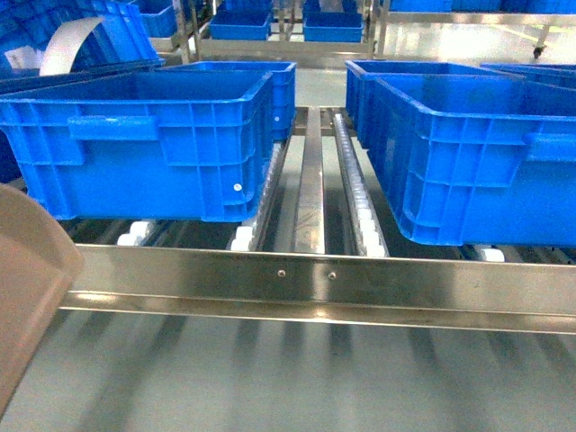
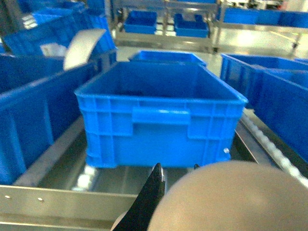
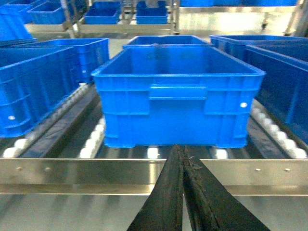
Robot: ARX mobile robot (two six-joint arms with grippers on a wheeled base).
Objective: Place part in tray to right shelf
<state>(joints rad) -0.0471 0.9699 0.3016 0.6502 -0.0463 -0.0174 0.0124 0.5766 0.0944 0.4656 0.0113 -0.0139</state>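
Note:
The beige tray (image 1: pixel 27 270) juts in at the lower left of the head view, just in front of the right shelf's shiny front rail (image 1: pixel 315 274). In the left wrist view the tray's (image 2: pixel 236 197) rounded beige body fills the lower right. My left gripper (image 2: pixel 176 168) is shut on it, one black finger (image 2: pixel 153 192) against its left side. My right gripper (image 3: pixel 182 149) is shut with nothing between its fingers and hangs in front of the rail (image 3: pixel 96 171). The part is out of view; the tray's inside is hidden.
Two large blue crates (image 1: pixel 144 144) (image 1: pixel 477 153) sit on the shelf's white rollers (image 1: pixel 364 211), with a bare roller lane between them. One crate (image 2: pixel 159 115) faces the left wrist and another (image 3: pixel 178 96) faces the right wrist. More crates and racks stand behind.

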